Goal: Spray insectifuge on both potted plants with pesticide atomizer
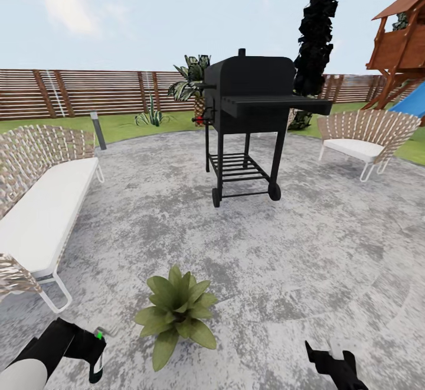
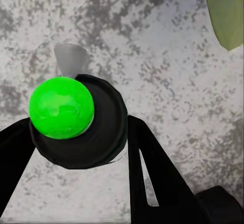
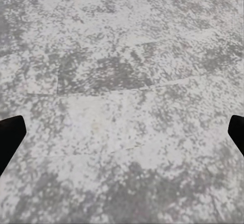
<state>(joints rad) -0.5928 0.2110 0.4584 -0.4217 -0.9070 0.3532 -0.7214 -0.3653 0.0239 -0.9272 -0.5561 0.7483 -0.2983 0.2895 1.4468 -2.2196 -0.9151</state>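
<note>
Left gripper: I see its dark fingers pinching the pesticide atomizer, green cap up, at the lower left of the head view
Right gripper: fingers spread, nothing between them, lower right
Potted plant: bottom centre on the grey paving, just beside my left gripper
Risk: nozzle direction is unclear to me, so spray could miss the leaves
Second risk: I see one plant here; leaving the other uncovered fails the job
</note>
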